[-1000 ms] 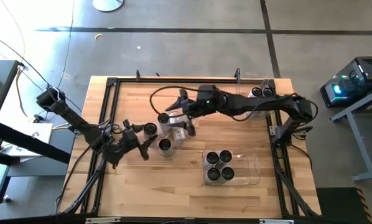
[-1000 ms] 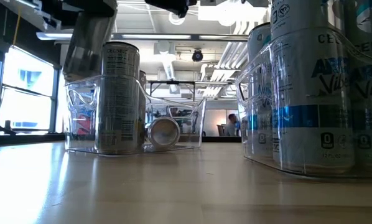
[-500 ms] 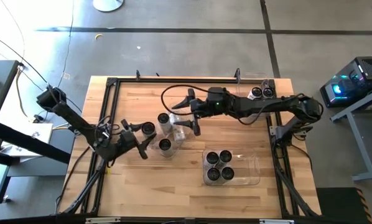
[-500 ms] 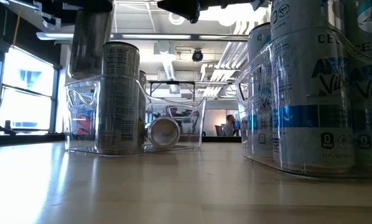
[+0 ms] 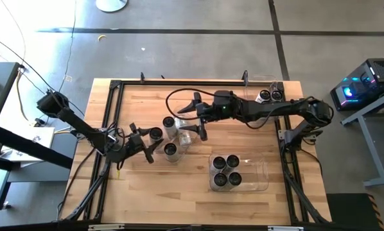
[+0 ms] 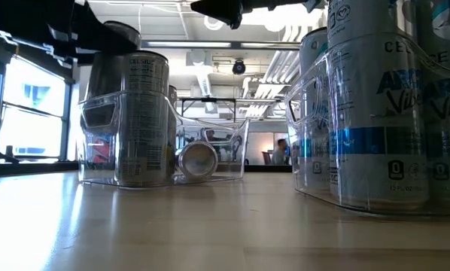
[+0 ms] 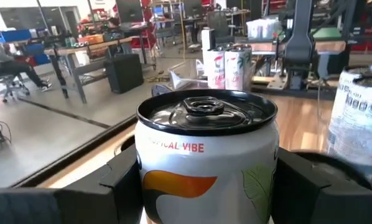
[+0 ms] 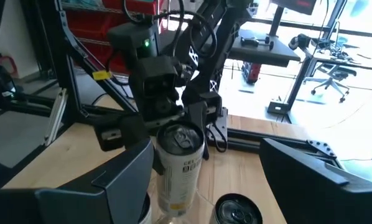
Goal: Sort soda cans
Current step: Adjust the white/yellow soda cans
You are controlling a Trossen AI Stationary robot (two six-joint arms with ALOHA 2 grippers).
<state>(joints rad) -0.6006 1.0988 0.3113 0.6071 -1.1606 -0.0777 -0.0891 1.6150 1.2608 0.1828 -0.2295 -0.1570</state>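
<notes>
A wooden tabletop carries clear bins grouping sorted soda cans. One can is clamped upright in the left claw beside the middle bin, presumably for sorting. The right claw hangs spread above that bin, empty.

Four soda cans are standing upright, clustered at lower centre-right of the high view. Two are sitting at upper right. Two more are standing at centre-left, dark tops up.
</notes>
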